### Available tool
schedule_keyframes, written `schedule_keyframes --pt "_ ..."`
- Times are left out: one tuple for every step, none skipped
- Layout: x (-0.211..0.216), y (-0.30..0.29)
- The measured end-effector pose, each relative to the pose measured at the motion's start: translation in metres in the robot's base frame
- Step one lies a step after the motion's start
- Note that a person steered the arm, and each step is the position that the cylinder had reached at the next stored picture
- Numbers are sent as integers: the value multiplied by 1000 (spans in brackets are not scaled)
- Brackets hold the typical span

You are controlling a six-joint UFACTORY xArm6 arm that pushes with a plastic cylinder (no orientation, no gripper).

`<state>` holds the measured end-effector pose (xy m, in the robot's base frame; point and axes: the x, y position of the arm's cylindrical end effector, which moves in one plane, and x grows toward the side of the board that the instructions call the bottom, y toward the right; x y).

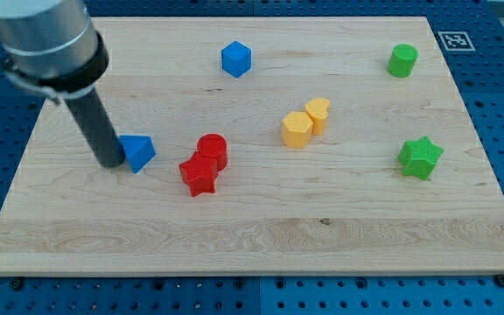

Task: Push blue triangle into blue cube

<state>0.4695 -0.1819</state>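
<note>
The blue triangle (137, 152) lies on the wooden board at the view's left, a little below the middle. My tip (112, 162) stands right against its left side, touching or nearly touching it. The blue cube (235, 59) sits near the view's top, up and to the right of the triangle, well apart from it. The dark rod rises from the tip toward the view's upper left, up to the grey arm.
A red cylinder (212, 150) and a red star (198, 176) sit together just right of the triangle. Two yellow blocks (305, 122) lie right of centre. A green cylinder (402, 60) is at top right, a green star (420, 157) at right. Board edge (234, 269) runs along the bottom.
</note>
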Motion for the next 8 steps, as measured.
schedule_keyframes --pt "9 -4" --pt "61 -14" --pt "65 -7" --pt "1 12" --pt "-62 27" --pt "-61 12" --pt "-34 -26" --pt "1 -30"
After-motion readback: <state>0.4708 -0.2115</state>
